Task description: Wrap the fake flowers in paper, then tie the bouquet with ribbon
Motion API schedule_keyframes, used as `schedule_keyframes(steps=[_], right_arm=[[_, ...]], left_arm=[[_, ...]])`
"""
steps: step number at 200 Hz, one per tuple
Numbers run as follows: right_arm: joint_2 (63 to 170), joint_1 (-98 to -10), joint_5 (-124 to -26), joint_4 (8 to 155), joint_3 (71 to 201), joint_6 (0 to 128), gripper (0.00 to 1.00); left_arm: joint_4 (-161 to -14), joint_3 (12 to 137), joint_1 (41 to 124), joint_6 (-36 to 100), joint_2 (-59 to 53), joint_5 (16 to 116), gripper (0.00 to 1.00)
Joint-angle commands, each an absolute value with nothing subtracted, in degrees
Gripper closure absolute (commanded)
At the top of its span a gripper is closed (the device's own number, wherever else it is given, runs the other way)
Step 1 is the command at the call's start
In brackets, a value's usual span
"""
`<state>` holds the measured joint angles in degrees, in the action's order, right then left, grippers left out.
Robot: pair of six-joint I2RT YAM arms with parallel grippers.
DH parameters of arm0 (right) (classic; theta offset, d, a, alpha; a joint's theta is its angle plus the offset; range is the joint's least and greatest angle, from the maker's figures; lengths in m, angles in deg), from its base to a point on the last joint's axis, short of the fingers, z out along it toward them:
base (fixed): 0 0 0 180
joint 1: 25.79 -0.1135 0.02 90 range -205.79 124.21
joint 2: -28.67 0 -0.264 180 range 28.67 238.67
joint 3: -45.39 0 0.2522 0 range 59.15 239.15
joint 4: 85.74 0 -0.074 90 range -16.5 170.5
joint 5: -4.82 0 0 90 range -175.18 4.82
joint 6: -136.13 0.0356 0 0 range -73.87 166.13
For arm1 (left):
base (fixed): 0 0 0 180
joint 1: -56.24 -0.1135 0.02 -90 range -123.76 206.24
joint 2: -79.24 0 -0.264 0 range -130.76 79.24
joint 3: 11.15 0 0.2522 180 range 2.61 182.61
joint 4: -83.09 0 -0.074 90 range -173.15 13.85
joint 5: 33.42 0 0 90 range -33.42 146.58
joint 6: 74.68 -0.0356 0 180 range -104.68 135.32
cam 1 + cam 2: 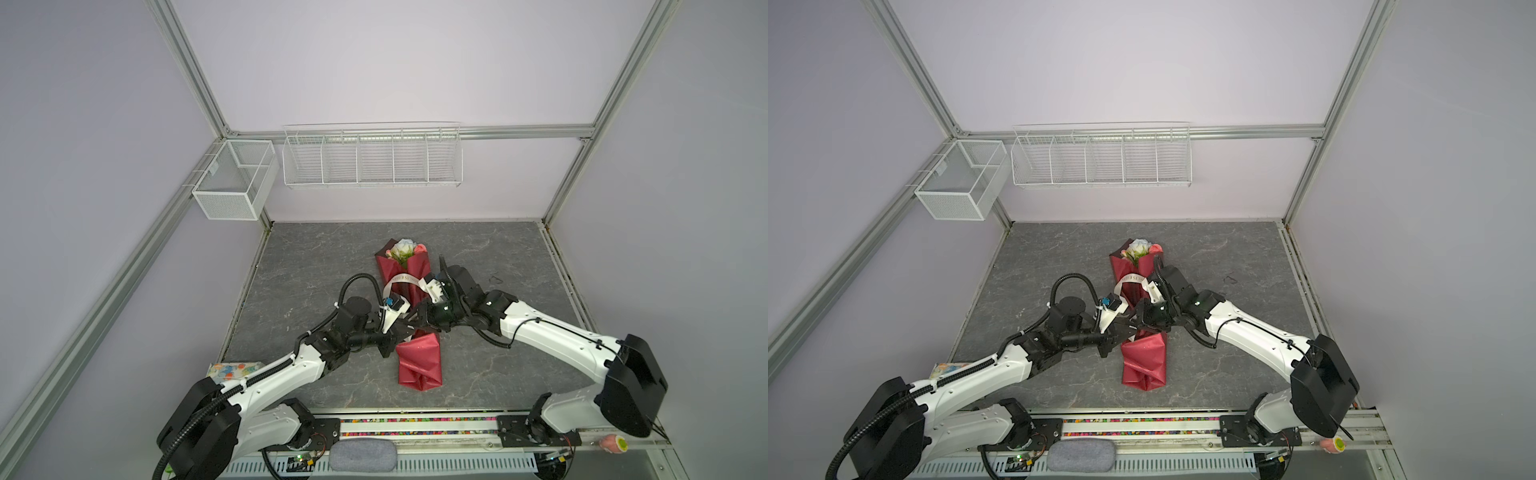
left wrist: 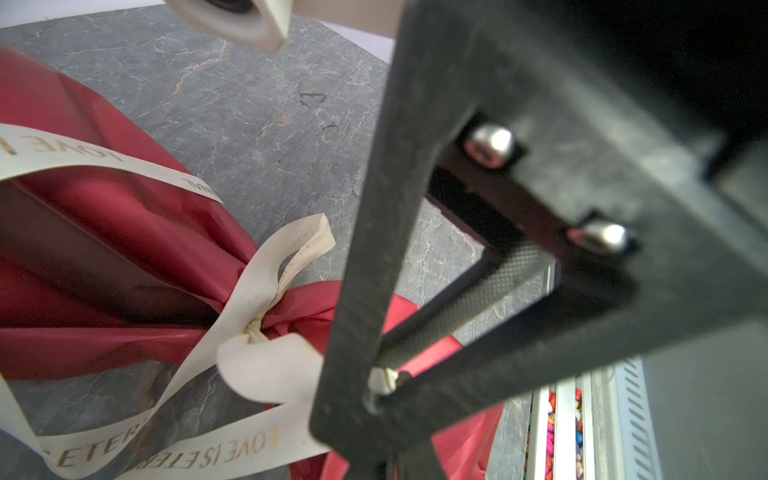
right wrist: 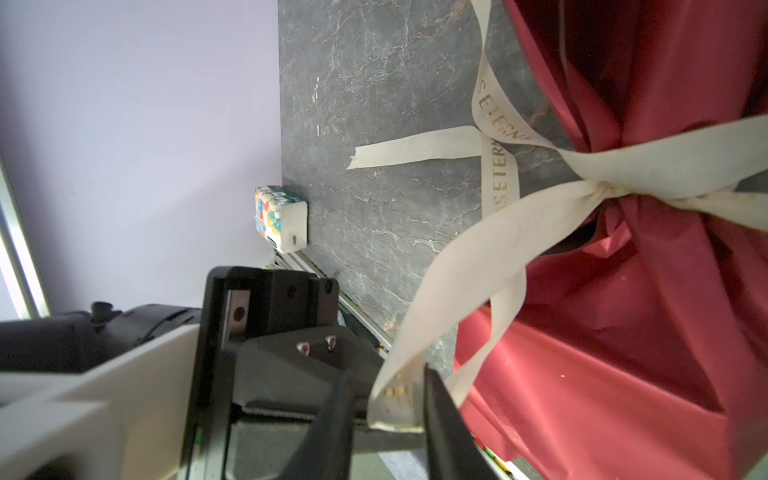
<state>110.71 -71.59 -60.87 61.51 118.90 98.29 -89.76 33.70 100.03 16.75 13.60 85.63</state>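
Note:
The bouquet of fake flowers (image 1: 417,365) (image 1: 1144,361) lies lengthwise mid-table in both top views, its blooms (image 1: 403,249) at the far end, in shiny red wrap (image 2: 104,232) (image 3: 623,332). A cream lettered ribbon (image 1: 405,279) (image 2: 249,299) (image 3: 498,232) is knotted round its waist. Both grippers meet over the waist. My left gripper (image 1: 405,328) (image 1: 1128,326) (image 2: 384,380) is shut on a small bit of ribbon. In the right wrist view my right gripper (image 1: 420,316) (image 1: 1139,313) (image 3: 390,415) has a folded ribbon loop between its fingers, which stand apart with a small gap on one side.
A patterned tissue pack (image 1: 235,370) (image 3: 280,218) sits at the table's front left edge. One wire basket hangs on the back wall, another on the left wall. A small black loop (image 1: 494,279) lies right of the bouquet. A strip of coloured beads (image 1: 415,419) runs along the front.

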Motion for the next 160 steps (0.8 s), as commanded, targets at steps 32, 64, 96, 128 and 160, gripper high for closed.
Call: schedule_keyframes(steps=[32, 64, 96, 128, 160], right_arm=[[110.1, -72.1, -63.7, 57.4, 119.8, 96.5, 0.93], [109.0, -72.1, -68.7, 55.3, 119.5, 95.4, 0.93], [109.4, -72.1, -70.9, 54.0, 119.6, 94.2, 0.93], [110.0, -72.2, -70.8, 54.3, 119.7, 94.4, 0.93], [110.1, -72.3, -70.7, 54.5, 119.8, 94.4, 0.93]], left_arm=[[-87.9, 36.6, 100.3, 16.8, 15.1, 84.0, 0.89], [-82.5, 37.2, 100.3, 19.2, 18.1, 82.7, 0.65], [-78.4, 34.7, 98.4, 29.3, 25.0, 72.1, 0.49], [-74.5, 36.4, 87.1, 36.1, 22.0, 69.5, 0.45], [-69.5, 45.5, 83.0, 30.2, 9.3, 69.6, 0.44]])
